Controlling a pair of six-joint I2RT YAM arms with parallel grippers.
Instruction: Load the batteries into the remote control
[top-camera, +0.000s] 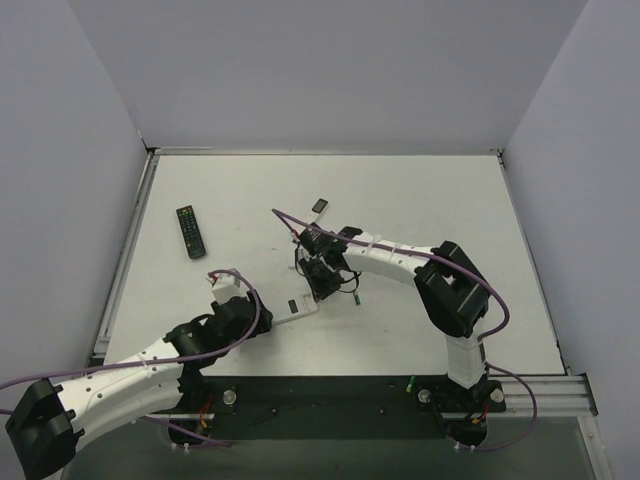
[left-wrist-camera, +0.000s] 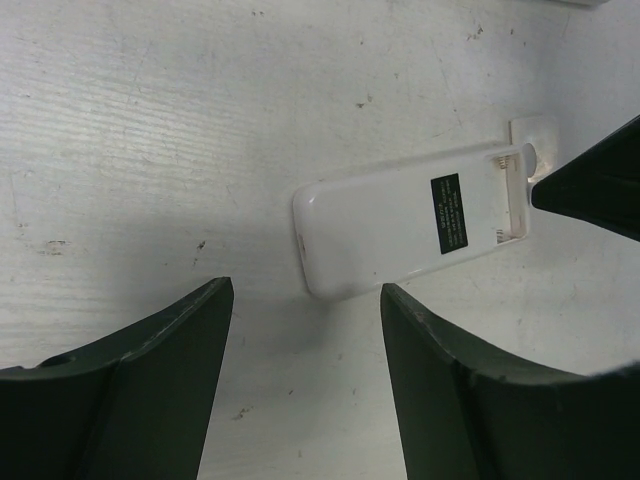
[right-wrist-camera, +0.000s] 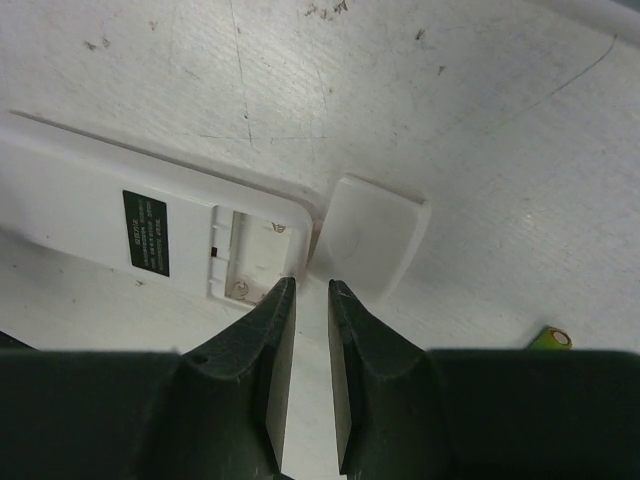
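The remote control (left-wrist-camera: 400, 228) lies with its white back up and its battery bay (right-wrist-camera: 250, 252) open and empty. The loose white bay cover (right-wrist-camera: 367, 237) rests on the table just beyond that end. My right gripper (right-wrist-camera: 310, 288) hovers over the seam between bay and cover, its jaws a narrow slit apart with nothing between them. My left gripper (left-wrist-camera: 305, 300) stands open just short of the remote's other end, not touching it. One green battery (right-wrist-camera: 552, 338) lies to the right, and the same battery (top-camera: 356, 297) shows beside the right gripper (top-camera: 325, 283) in the top view.
A long black remote (top-camera: 190, 231) lies at the left of the table. A small dark object (top-camera: 320, 206) sits behind the right arm. Another green cell (top-camera: 411, 382) rests on the black base rail. Grey walls enclose the table on three sides.
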